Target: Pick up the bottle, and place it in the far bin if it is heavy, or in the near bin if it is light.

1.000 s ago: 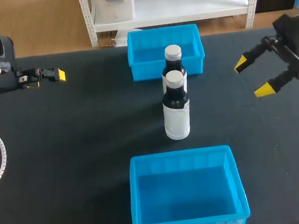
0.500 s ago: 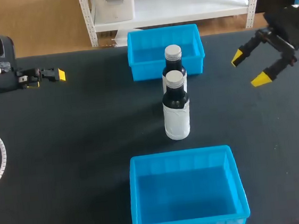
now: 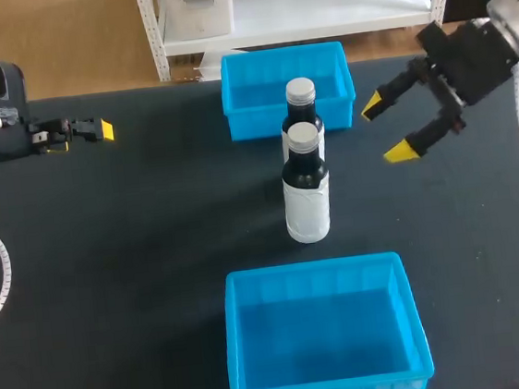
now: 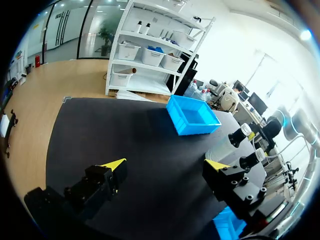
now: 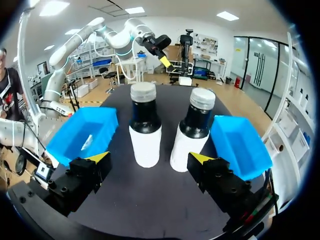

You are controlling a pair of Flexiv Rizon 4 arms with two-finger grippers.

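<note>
Two matching dark bottles, each wrapped in a white label and topped with a pale screw cap, stood upright in a line on the matte black counter [image 3: 109, 266]. The near bottle [image 3: 306, 199] stood between the two bins. The far bottle [image 3: 301, 106] stood just behind it, close in front of the far bin [image 3: 243, 122], a bright blue plastic tub. The near bin [image 3: 314, 270], a tub of the same blue plastic, sat at the counter's front, apart from the near bottle. No lettering could be made out on either label. The right gripper [image 3: 385, 129] hung beside the far bottle with its yellow-tipped fingers spread wide, touching nothing, both bottles ahead of it. The left gripper [image 4: 165, 164] sat at the counter's far left, well apart from the bottles, its fingers likewise spread and holding nothing.
</note>
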